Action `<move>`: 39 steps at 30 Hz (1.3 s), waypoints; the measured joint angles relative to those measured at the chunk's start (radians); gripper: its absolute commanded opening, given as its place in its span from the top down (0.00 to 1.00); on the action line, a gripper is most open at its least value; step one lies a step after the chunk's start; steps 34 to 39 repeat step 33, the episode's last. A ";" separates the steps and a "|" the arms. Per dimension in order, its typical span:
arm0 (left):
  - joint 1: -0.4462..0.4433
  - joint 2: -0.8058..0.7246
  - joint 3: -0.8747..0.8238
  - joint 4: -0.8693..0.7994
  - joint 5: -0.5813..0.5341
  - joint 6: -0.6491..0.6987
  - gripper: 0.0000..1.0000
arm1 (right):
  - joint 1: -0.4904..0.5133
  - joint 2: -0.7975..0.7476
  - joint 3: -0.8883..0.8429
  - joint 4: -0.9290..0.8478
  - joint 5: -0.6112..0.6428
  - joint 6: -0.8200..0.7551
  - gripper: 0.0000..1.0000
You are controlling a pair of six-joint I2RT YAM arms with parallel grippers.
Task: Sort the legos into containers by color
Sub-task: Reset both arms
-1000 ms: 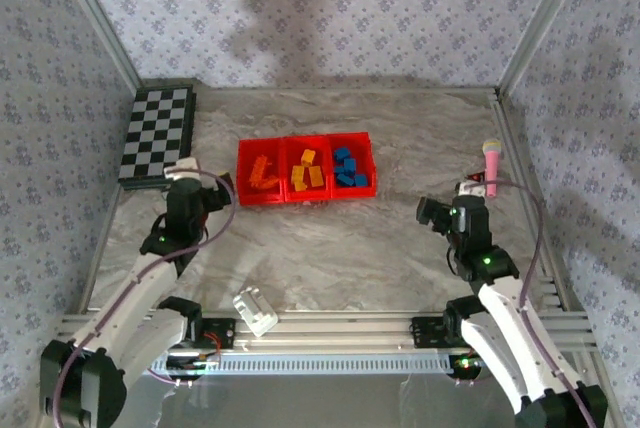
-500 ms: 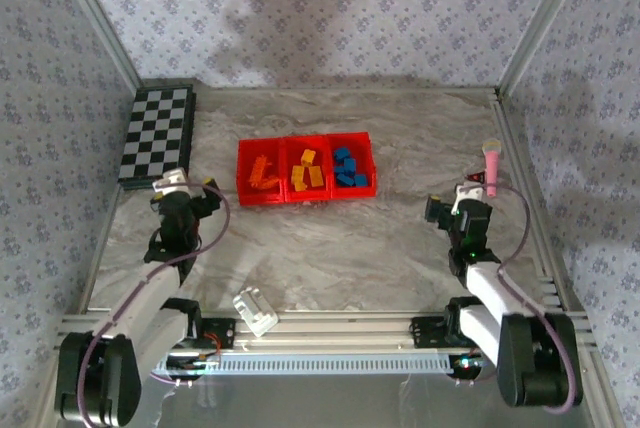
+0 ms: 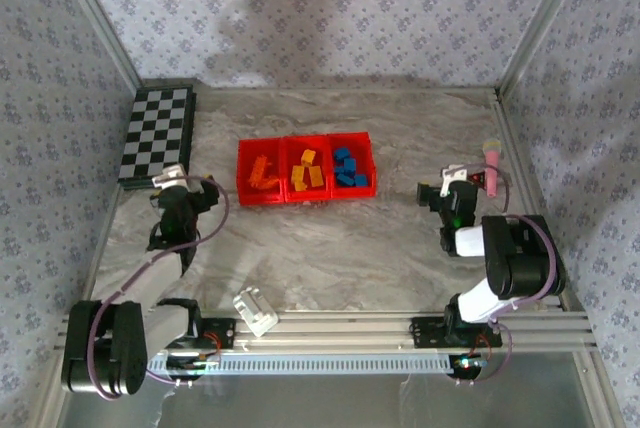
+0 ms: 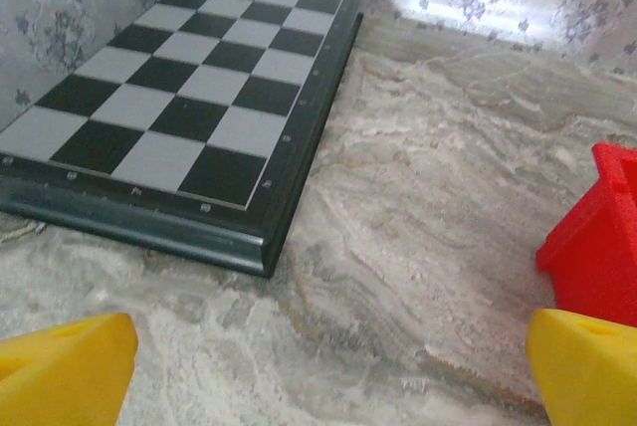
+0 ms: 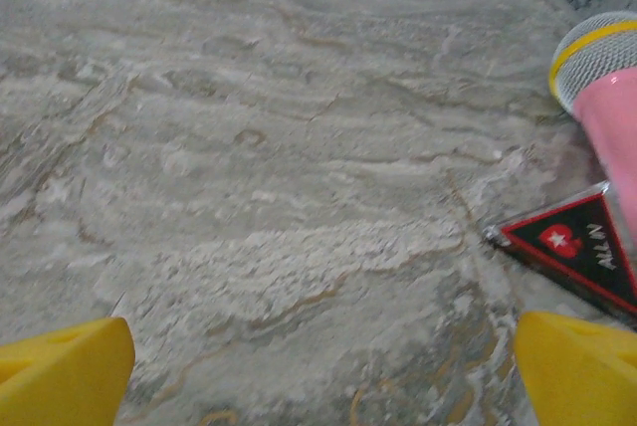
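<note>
Legos (image 3: pixel 315 176) in containers (image 3: pixel 262 198), seemingly colour-sorted: likely light, rigid, slick; best pinched across flat sides. Left claw (image 4: pixel 318 366), right claw (image 5: pixel 318 366): spread wide, pinching nothing.

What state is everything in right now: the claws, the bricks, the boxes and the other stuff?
Left gripper: open, empty.
Right gripper: open, empty.
Bins: upright, open-topped, each holding bricks.
Orange legos: in the left bin.
Yellow legos: in the middle bin.
Blue legos: in the right bin.
Chessboard: lying flat, no pieces.
Microphone: lying on the table.
White block: lying at the near edge.
</note>
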 measured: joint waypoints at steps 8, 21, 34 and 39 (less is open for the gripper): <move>0.031 0.298 0.014 0.164 0.068 0.130 0.00 | 0.015 0.000 0.010 0.022 0.011 0.000 0.00; 0.072 0.489 0.075 0.341 0.167 0.190 0.00 | -0.010 0.000 0.028 0.007 -0.027 0.000 0.00; 0.065 0.489 0.075 0.338 0.168 0.194 0.00 | -0.011 0.000 0.028 -0.001 -0.045 0.000 0.00; 0.065 0.489 0.075 0.338 0.168 0.194 0.00 | -0.011 0.000 0.028 -0.001 -0.045 0.000 0.00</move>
